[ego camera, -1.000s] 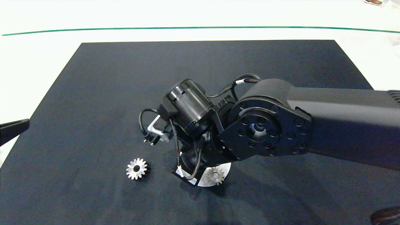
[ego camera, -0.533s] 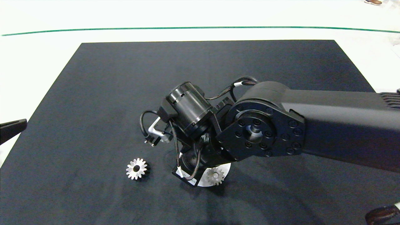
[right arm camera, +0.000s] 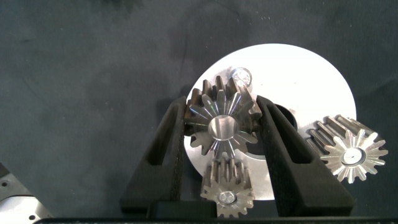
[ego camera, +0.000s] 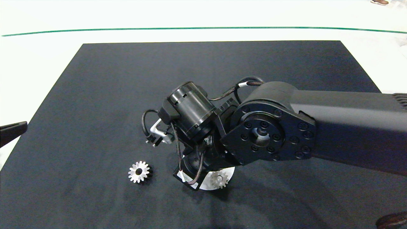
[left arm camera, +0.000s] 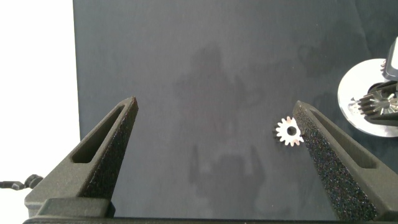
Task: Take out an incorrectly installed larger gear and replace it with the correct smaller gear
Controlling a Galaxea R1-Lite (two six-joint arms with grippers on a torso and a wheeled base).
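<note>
Clamping the smaller gear (right arm camera: 221, 122) over a white disc (right arm camera: 311, 81), right jaws (right arm camera: 222, 140) — two gears (right arm camera: 351, 155) crowd beside; left jaws (left arm camera: 214, 155) wide, empty.

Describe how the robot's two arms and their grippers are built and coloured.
The right arm is matte black, with a round bolted joint plate, a black cylindrical wrist housing, looped black cables with white tags and a small silver bracket. The right gripper has two dark, slotted, tapering fingers. The left gripper has two grey, wedge-shaped fingers with grainy inner faces and a recessed slot.
</note>
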